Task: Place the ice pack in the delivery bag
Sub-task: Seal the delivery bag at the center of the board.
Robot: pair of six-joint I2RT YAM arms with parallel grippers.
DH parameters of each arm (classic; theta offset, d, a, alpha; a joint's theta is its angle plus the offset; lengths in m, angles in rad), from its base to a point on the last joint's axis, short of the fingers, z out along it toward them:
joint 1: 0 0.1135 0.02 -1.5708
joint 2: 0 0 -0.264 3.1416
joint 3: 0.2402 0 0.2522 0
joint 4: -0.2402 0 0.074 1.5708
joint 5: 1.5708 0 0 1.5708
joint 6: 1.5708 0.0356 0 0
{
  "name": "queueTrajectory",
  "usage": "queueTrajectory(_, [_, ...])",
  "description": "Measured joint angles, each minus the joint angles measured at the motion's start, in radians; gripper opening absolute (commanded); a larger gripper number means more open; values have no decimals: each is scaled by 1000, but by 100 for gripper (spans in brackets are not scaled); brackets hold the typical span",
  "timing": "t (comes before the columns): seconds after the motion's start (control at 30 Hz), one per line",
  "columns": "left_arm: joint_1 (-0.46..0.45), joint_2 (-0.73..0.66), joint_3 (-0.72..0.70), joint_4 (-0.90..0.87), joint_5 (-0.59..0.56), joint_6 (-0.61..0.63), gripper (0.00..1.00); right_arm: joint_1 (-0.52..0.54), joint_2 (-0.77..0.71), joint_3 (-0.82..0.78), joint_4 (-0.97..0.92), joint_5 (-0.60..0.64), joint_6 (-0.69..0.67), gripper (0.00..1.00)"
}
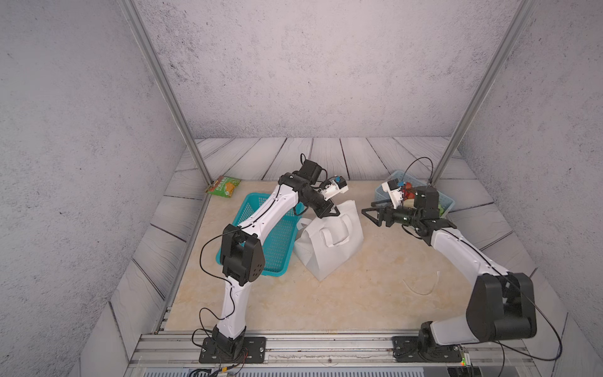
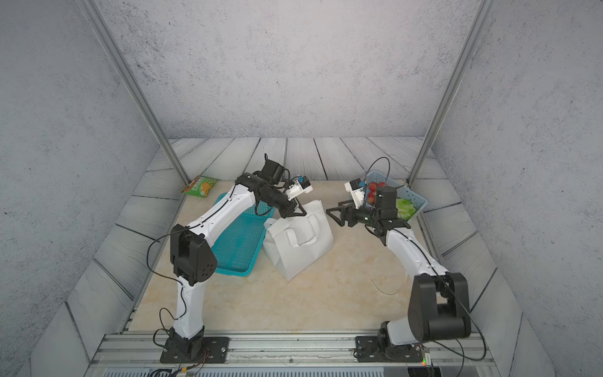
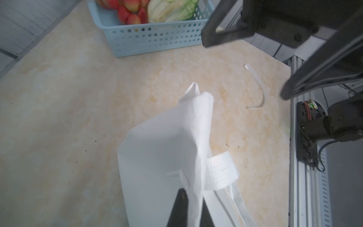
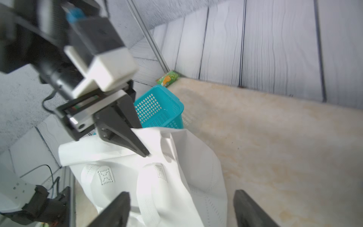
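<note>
Delivery bag (image 1: 332, 251) is sitting mid-table, leaning. Left gripper (image 1: 336, 213) is clamping its top rim at 12 o'clock. Right gripper (image 1: 368, 209) is hovering at the bag's 2 o'clock, jaws spread wide, gripping nothing. Teal basket (image 1: 280, 241) is lying just beside the bag at 9. Pale blue basket (image 2: 416, 197) is holding produce at 2. White strip (image 1: 421, 289) is lying at 4.

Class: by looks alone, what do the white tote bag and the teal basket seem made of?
White tote bag: probably matte non-woven fabric; it creases softly, with dotted embossing at the handles. Teal mesh basket: likely moulded plastic, faintly glossy, rigid regular grid of holes.
</note>
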Motion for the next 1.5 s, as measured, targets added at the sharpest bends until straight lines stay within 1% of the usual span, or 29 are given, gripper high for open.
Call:
queueTrajectory(0.1, [-20,0,0,-53,65,119,2,19,-34,0,24,-42,-80,98])
queueTrajectory(0.23, [-65,-1,0,-126,126,247,2,47,-13,38,-59,-82,-195,98])
queueTrajectory(0.3, [-84,-1,0,-154,143,288,2,60,-6,42,-99,-100,-237,95])
queueTrajectory(0.4, [-101,-2,0,-188,162,329,3,69,0,39,-148,-122,-277,80])
queueTrajectory(0.47, [-101,-3,0,-202,165,347,2,74,0,34,-173,-142,-290,73])
queueTrajectory(0.5, [-101,-3,0,-207,166,351,2,77,-1,32,-182,-153,-298,71])
queueTrajectory(0.6, [-100,-4,0,-214,166,357,2,86,-15,13,-204,-177,-309,69])
queueTrajectory(0.7, [-97,-8,0,-217,166,359,2,93,-63,-41,-229,-183,-322,69])
queueTrajectory(0.73, [-97,-8,0,-218,166,359,2,95,-78,-59,-235,-182,-323,66])
queueTrajectory(0.8, [-97,-10,0,-227,166,359,2,97,-105,-90,-235,-180,-327,59])
queueTrajectory(0.83, [-97,-10,0,-233,166,359,2,97,-112,-97,-235,-176,-328,50])
queueTrajectory(0.87, [-97,-10,0,-237,168,359,2,97,-114,-98,-236,-171,-330,38])
queueTrajectory(0.9, [-97,-11,0,-241,172,359,2,97,-113,-96,-237,-163,-336,31])
queueTrajectory(1.0, [-96,-19,0,-246,172,358,2,99,-100,-71,-264,-152,-345,19])
queueTrajectory(1.03, [-95,-21,0,-245,171,357,2,102,-95,-59,-278,-151,-350,11])
queueTrajectory(1.07, [-93,-21,0,-245,171,357,1,105,-89,-48,-292,-151,-361,0])
queueTrajectory(1.23, [-90,-26,0,-246,160,354,0,111,-96,-37,-339,-141,-402,0])
queueTrajectory(1.4, [-103,-37,0,-200,135,325,0,114,-187,-75,-312,-23,-382,0])
queueTrajectory(1.43, [-107,-38,1,-182,133,314,3,114,-205,-81,-304,4,-372,0])
queueTrajectory(1.47, [-111,-38,4,-160,128,298,9,114,-217,-84,-296,32,-363,0])
queueTrajectory(1.5, [-113,-38,5,-136,121,283,20,114,-224,-84,-287,60,-354,0])
